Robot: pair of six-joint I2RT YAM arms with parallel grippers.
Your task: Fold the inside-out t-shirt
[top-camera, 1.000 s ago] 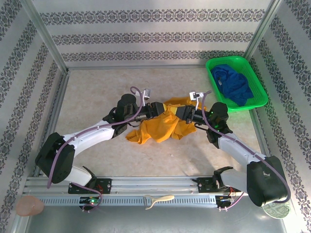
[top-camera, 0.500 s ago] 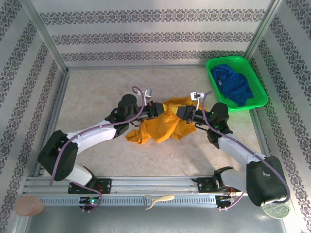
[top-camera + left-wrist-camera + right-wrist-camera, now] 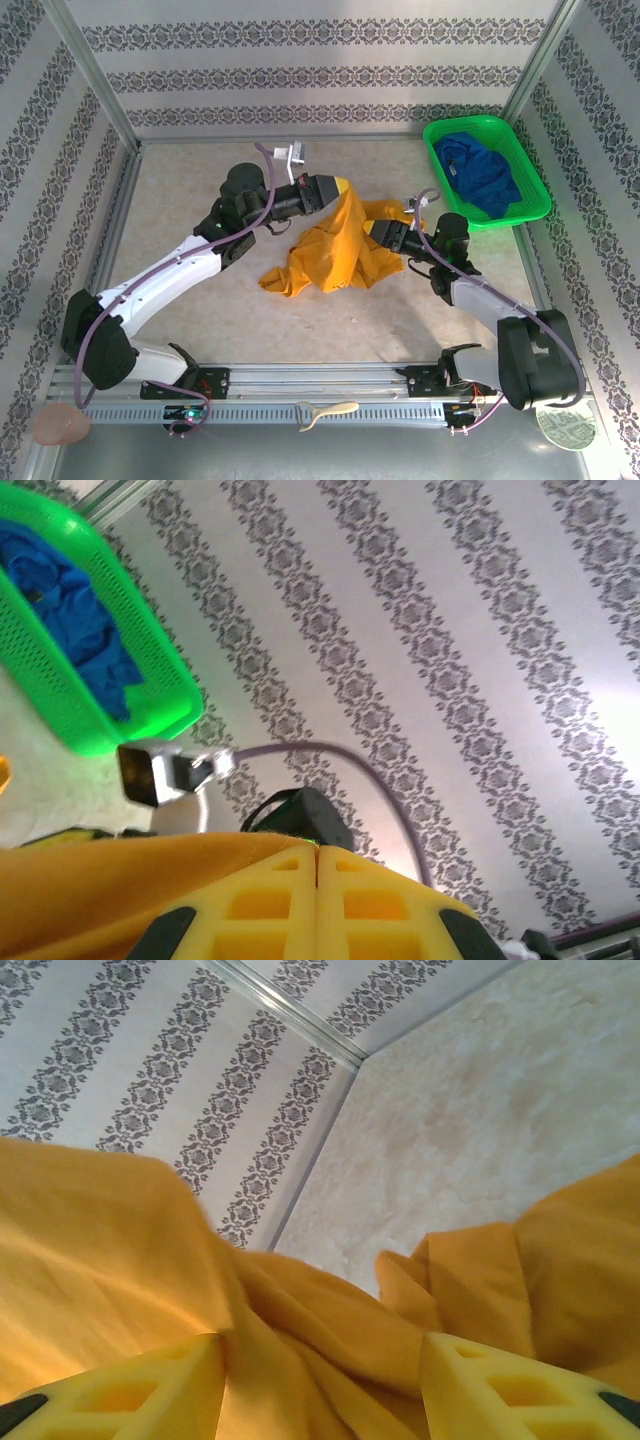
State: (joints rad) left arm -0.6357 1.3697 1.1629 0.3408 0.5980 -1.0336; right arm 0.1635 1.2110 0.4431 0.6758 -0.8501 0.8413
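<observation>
The orange-yellow inside-out t-shirt (image 3: 335, 255) lies crumpled at the table's middle, with one part pulled up toward the back. My left gripper (image 3: 338, 186) is raised above the table and shut on that lifted edge. In the left wrist view its yellow fingers (image 3: 318, 848) press together, with t-shirt cloth (image 3: 90, 880) hanging off their left side. My right gripper (image 3: 372, 231) is held well above the table at the shirt's right side. In the right wrist view it is open (image 3: 320, 1345); folds of the t-shirt (image 3: 100, 1240) bunch between its spread fingers (image 3: 140, 1390).
A green basket (image 3: 520, 215) holding a dark blue garment (image 3: 480, 170) stands at the back right, also seen in the left wrist view as the basket (image 3: 150, 695). Patterned walls close three sides. A metal rail (image 3: 320, 380) runs along the near edge.
My left gripper has risen and swung toward the back, drawing a part of the shirt up with it. My right gripper has dropped lower against the shirt's right side.
</observation>
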